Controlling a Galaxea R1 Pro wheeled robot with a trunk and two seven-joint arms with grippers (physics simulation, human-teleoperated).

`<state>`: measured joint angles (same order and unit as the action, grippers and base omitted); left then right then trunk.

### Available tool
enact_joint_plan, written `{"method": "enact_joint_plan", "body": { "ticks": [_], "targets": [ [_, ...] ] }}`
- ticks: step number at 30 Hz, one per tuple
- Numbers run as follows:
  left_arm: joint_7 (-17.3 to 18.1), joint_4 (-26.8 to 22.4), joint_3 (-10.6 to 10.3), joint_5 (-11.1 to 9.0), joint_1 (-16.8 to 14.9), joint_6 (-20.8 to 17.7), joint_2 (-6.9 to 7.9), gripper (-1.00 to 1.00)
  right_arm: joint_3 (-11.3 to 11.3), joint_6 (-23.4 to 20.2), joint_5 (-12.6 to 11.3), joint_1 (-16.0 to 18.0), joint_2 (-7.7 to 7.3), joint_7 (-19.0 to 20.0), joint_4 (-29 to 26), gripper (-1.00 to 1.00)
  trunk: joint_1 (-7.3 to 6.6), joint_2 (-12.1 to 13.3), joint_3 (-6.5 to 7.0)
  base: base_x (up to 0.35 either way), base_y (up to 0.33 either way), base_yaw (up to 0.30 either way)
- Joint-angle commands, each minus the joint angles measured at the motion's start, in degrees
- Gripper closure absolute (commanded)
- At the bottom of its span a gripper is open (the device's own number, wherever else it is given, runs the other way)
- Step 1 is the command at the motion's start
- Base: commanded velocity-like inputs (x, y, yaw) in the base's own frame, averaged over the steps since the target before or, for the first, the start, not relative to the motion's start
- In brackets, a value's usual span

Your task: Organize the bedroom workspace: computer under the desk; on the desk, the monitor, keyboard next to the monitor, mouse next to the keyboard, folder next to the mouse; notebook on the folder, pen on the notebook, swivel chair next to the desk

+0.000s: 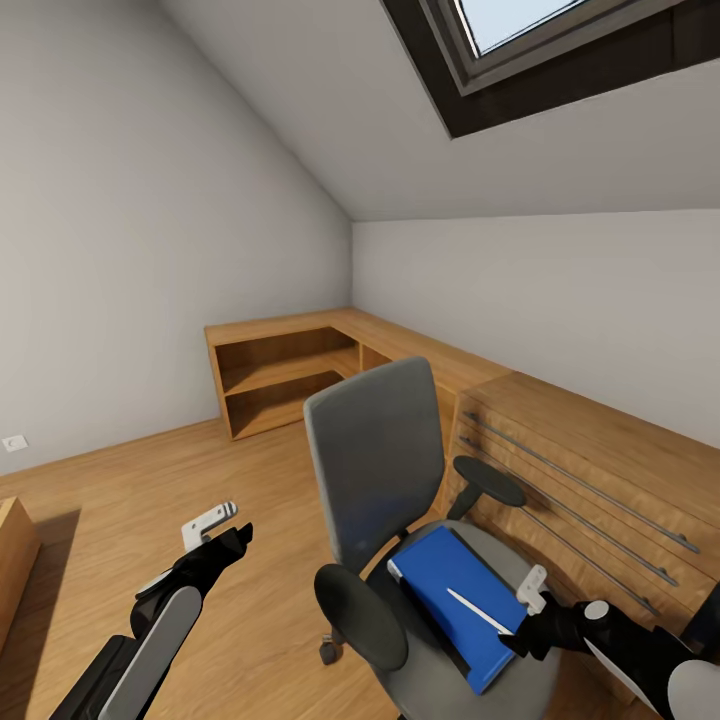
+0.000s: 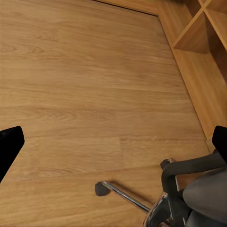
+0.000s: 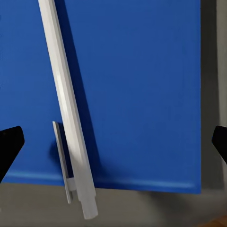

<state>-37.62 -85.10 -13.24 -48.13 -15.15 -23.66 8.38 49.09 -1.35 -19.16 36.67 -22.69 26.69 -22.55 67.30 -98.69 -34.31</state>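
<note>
The grey swivel chair [image 1: 375, 455] stands in the middle of the head view, its chrome base [image 2: 124, 196] beside my left arm. The blue folder [image 1: 452, 585] lies flat on the seat with the pale pen [image 1: 478, 610] resting on top. My right gripper [image 1: 526, 612] hovers open just above the folder's near edge. In its wrist view the folder [image 3: 142, 94] and the pen [image 3: 66, 109] lie between the spread fingertips [image 3: 9, 146]. My left gripper [image 1: 222, 530] hangs open over the floor, left of the chair. The desk, monitor, keyboard, mouse, computer and notebook are out of view.
A low light-wood cabinet [image 1: 290, 365] with open shelves [image 2: 198, 28] runs along the back wall and around the corner. Wooden drawer fronts with metal rails [image 1: 580, 475] stand just right of the chair. Wood floor [image 1: 130, 500] opens to the left, where another wooden piece [image 1: 12, 560] meets the edge.
</note>
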Motion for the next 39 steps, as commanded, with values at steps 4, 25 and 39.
{"method": "enact_joint_plan", "body": {
  "ticks": [4, 25, 39],
  "targets": [
    [-0.5, -0.1, -0.1, -0.4, -0.1, -0.1, 0.05, -1.00, 0.4, -0.2, -0.5, 0.1, 0.19, 0.0, 0.0, -1.00, 0.00, 0.0, -0.06, 0.000, 0.000, 0.000],
    [-0.5, -0.1, -0.1, -0.4, -0.1, -0.1, 0.05, -1.00, 0.5, -0.2, 1.3, 0.1, 0.63, 0.0, 0.0, -1.00, 0.00, 0.0, -0.06, 0.000, 0.000, 0.000],
    [-0.5, -0.1, -0.2, -0.4, -0.1, -0.1, -0.02, -1.00, 0.5, -0.2, 1.4, 0.1, 0.63, 0.0, -0.1, -1.00, 0.00, 0.0, -0.06, 0.000, 0.000, 0.000]
  ]
}}
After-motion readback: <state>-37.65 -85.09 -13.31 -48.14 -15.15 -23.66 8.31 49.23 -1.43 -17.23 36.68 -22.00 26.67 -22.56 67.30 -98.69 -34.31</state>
